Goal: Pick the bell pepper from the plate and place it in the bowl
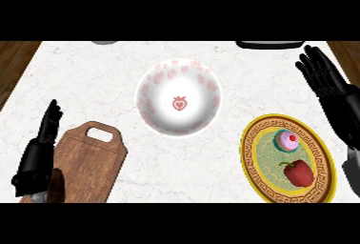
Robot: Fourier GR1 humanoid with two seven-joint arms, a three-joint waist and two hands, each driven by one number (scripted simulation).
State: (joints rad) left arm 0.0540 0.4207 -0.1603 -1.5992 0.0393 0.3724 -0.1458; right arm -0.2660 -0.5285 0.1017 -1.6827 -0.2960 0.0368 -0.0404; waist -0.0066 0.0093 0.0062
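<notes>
Two robot hands in view, mine, one at each side of the white marbled counter (91, 86).

Left robot hand (38, 152): low at the left edge, beside the wooden cutting board (88, 164). Fingers straight, pointing up the view, holding nothing. At rest.

Right robot hand (330, 86): high at the right edge, above the plate and apart from it. Fingers spread and relaxed, nothing in them. Open.

Bell pepper (298, 172): red, with a dark green stem end toward the upper left. It lies on the lower half of the yellow-rimmed plate (256, 143), which sits at the lower right of the counter. Not touched by either hand.

Same plate, upper half: a cupcake (288, 140) with pink icing, a red dot on top and a teal wrapper. It sits just above the pepper, close by; cannot tell whether the two touch.

Bowl (179, 97): white, with pink marks round the inside wall and a small red strawberry figure at the bottom. It stands mid-counter, up and left of the plate, with a strip of bare counter between them. Nothing inside it.

Cutting board: brown, handle hole at its upper end, lower left of the bowl and apart from it.

Wood floor shows at both upper corners beyond the counter.
</notes>
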